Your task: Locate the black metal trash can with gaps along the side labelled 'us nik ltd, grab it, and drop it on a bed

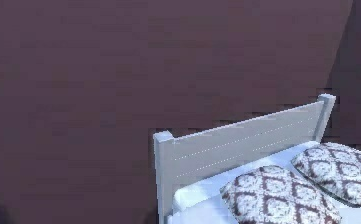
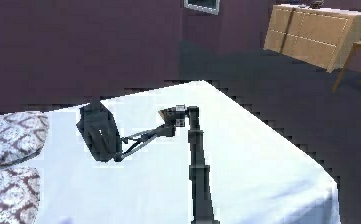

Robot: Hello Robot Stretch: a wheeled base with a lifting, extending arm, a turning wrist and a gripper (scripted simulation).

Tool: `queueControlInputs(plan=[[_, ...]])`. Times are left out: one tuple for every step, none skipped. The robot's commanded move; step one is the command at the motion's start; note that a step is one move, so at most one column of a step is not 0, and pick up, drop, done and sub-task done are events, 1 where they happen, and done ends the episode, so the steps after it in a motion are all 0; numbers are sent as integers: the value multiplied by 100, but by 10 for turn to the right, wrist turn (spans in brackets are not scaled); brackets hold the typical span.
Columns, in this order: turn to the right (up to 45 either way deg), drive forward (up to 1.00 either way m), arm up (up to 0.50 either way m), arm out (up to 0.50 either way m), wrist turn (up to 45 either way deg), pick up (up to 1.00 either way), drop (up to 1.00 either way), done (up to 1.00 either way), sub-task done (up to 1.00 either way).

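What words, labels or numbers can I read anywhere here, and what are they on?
None is legible.
The black trash can shows no readable label.
The white squares on the arm carry black marks, not letters.
The pillows bear only a pattern.

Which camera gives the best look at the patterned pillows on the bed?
The forward view: it shows both patterned pillows nearly whole, just in front of the white slatted headboard. The arm side view catches parts of them at its left edge, cut by the frame.
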Motion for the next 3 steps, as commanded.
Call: queueControlInputs(plan=[[0, 0, -32, 0, 0, 0, 0, 0, 0], [0, 0, 0, 0, 0, 0, 100, 0, 0], [0, 0, 10, 0, 0, 0, 0, 0, 0]])
